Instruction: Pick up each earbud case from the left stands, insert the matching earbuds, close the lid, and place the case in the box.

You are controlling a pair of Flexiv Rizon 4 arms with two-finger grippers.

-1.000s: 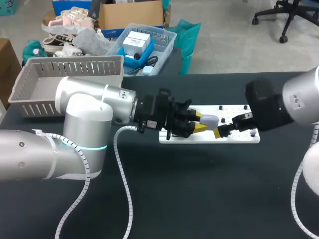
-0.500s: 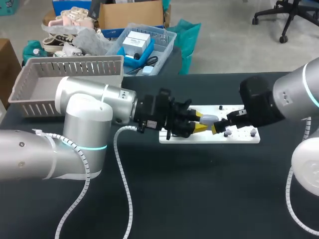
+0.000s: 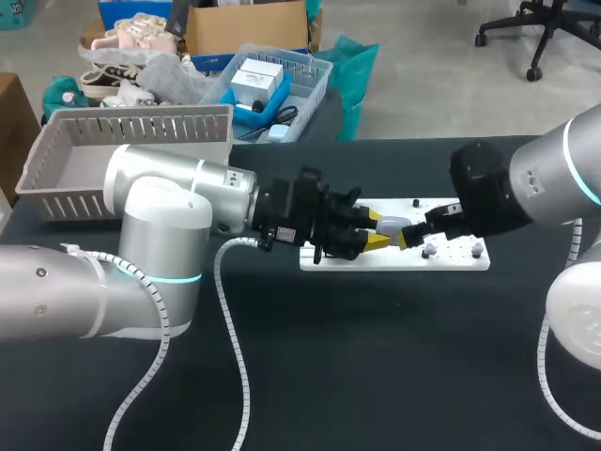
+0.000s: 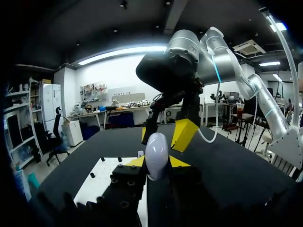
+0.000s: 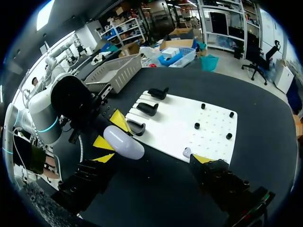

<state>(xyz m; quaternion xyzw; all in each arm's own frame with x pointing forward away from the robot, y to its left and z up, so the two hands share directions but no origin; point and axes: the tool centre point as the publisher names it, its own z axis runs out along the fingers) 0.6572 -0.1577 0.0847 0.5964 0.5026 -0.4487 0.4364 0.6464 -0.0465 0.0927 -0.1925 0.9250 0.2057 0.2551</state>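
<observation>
My left gripper (image 3: 377, 230) is shut on a pale oval earbud case (image 3: 394, 225), its lid closed, held level above the white stand board (image 3: 460, 260). In the left wrist view the case (image 4: 156, 150) stands between my yellow tips (image 4: 157, 162), and the right gripper (image 4: 163, 135) hangs open just ahead of it. My right gripper (image 3: 411, 241) is wide open at the case's far end. In the right wrist view the case (image 5: 124, 142) lies close to one finger of the right gripper (image 5: 151, 159), which does not touch it. Three black stands (image 5: 147, 109) on the board look empty.
Several small black pegs (image 5: 197, 126) dot the board's right half, and a small white piece (image 5: 187, 152) lies at its near edge. A grey slatted basket (image 3: 56, 155) stands at the table's far left. Dark tabletop stretches in front of the board.
My right gripper has moved left along the board, closing in on the held case. The left arm and the case have stayed where they were.
</observation>
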